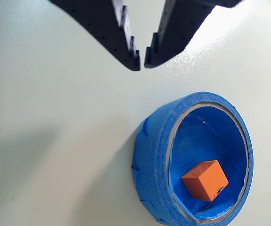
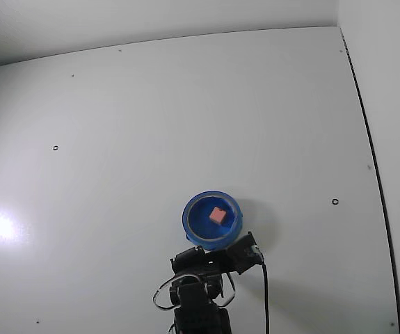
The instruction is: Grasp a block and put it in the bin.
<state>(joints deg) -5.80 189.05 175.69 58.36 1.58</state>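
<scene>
The block, a small orange-red cube, lies inside the bin on its blue floor, near the lower right of the wrist view. The fixed view looks down on the round blue bin with the pinkish block resting in it. My gripper enters the wrist view from the top, above and to the left of the bin and apart from its rim. Its dark fingertips almost touch and nothing is between them. In the fixed view the arm sits just below the bin at the bottom edge.
The white table spreads wide around the bin, with a few small dark holes in it. A black cable runs down from the arm. A wall edge borders the table on the right of the fixed view.
</scene>
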